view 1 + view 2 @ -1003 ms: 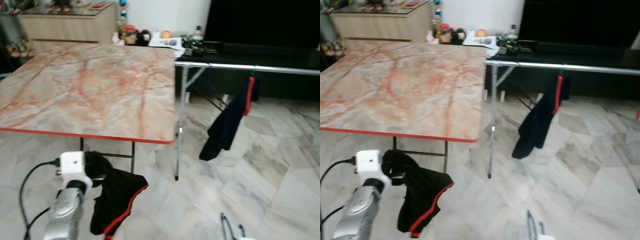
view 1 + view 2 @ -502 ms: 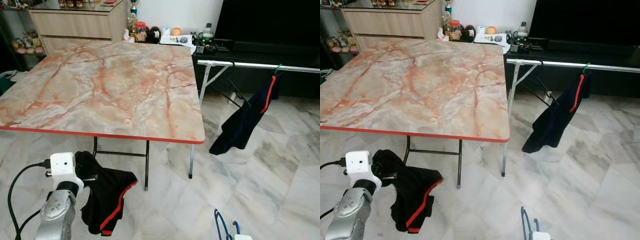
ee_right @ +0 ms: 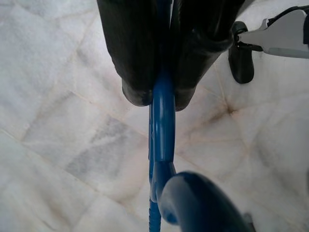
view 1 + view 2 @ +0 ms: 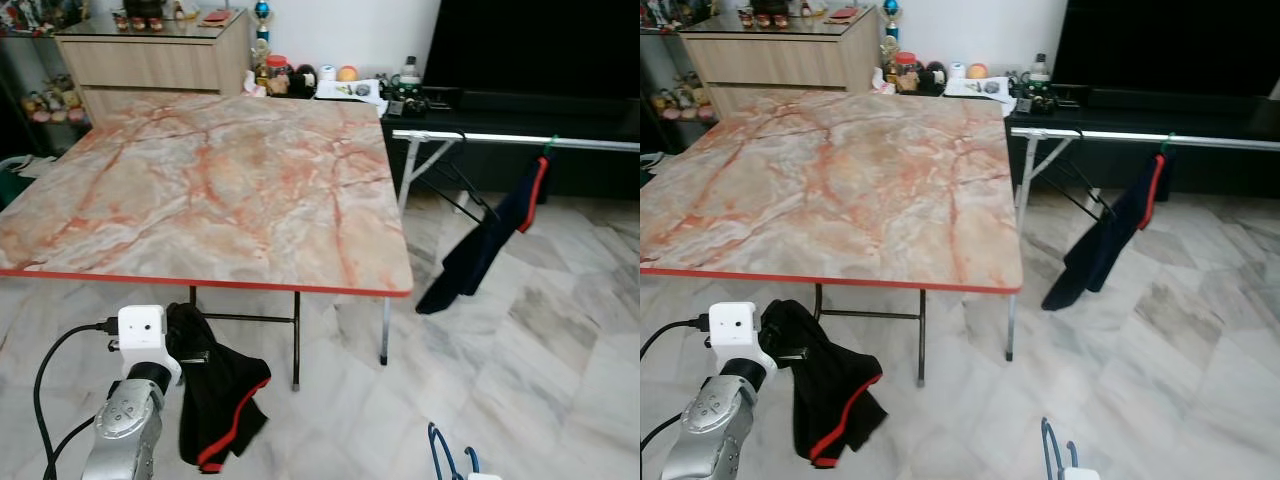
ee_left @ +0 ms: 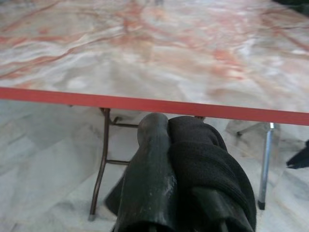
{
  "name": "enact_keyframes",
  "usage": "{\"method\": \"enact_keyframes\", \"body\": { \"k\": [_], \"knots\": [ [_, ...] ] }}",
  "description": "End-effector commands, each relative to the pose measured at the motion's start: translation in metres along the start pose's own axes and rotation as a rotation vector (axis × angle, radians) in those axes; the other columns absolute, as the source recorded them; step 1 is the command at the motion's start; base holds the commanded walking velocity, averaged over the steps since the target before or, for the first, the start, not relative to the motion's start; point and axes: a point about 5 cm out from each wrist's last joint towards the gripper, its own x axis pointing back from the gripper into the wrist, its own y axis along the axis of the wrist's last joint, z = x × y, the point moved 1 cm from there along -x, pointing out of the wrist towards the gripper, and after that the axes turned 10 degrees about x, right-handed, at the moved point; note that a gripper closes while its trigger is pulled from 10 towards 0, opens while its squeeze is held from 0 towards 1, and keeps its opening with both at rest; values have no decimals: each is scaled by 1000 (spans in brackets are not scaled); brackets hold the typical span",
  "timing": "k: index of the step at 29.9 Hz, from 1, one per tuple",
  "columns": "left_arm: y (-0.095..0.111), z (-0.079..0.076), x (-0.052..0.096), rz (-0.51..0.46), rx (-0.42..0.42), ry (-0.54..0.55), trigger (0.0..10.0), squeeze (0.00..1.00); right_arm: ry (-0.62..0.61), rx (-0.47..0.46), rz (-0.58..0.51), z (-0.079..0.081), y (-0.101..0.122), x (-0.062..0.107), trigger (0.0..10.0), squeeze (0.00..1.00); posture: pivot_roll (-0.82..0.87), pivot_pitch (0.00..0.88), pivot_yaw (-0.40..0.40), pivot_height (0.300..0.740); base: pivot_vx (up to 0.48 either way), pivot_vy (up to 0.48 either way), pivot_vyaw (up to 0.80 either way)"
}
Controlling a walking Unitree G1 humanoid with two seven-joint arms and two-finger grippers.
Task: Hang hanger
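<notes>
At the bottom edge of the left eye frame only the top of the blue hanger (image 4: 445,462) rose into view, with a sliver of white housing beside it; the rest was cut off. The right wrist view gave what the head views lacked: the right gripper (image 3: 163,99) had its jaws closed tight on the blue hanger's shaft, the two black fingers (image 3: 135,53) pressing it from both sides, with the curved hook blurred in the foreground over the marble floor (image 3: 58,145).

In the lower left of the left eye frame the left gripper (image 4: 190,340) was buried in a black garment with red trim (image 4: 220,405), which hung down from it in front of the tabletop's near edge. In the left wrist view one black finger (image 5: 149,183) lay pressed against the dark fabric bundle; the other finger was hidden under the cloth, so the jaws appeared clamped on the garment with no gap visible.

The marbled tabletop (image 4: 210,180) with its red rim occupied the middle of the head views. To the right, a metal rail (image 4: 520,140) ran across the upper right, and a dark garment with a red stripe (image 4: 485,245) hung from it on a greenish hook too small to make out clearly. A wooden cabinet (image 4: 150,55) stood at the upper left, with small objects blurred beside it.
</notes>
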Motion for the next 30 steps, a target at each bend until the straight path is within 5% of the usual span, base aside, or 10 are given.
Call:
{"method": "enact_keyframes", "body": {
  "k": [1, 10, 15, 17, 18, 22, 30],
  "knots": [
    [10, -2, -3, -44, -5, -15, 10000, 0, -1, -2, 2, 1, -1, 0, 10000, 0, 42, 33, 17, 740, 364, 0, 0],
    [26, -9, -7, -101, 5, -41, 10000, 0, -1, -1, 1, 1, -1, 0, 10000, 0, 44, 40, 13, 740, 378, 0, 0],
    [76, -31, -27, -238, 0, -130, 10000, 0, -1, 2, 1, 0, -1, 0, 10000, 0, 52, 42, 8, 740, 382, 0, 0],
    [115, -59, -43, -335, -12, -241, 10000, 0, 1, 2, 2, 1, -1, 0, 10000, 0, 64, 43, 3, 740, 384, 0, 0],
    [115, -59, -43, -335, -12, -241, 10000, 0, 1, 2, 2, 1, -1, 0, 10000, 0, 64, 43, 3, 740, 382, 0, 0],
    [167, -98, -69, -439, -43, -352, 10000, 0, 4, 3, 0, 2, 1, 0, 10000, 0, 73, 43, 2, 740, 397, 0, 0],
    [210, -129, -92, -495, -46, -402, 10000, 0, 4, 2, -1, 3, 3, -1, 10000, 0, 75, 35, 8, 740, 407, 0, 0]
  ]
}}
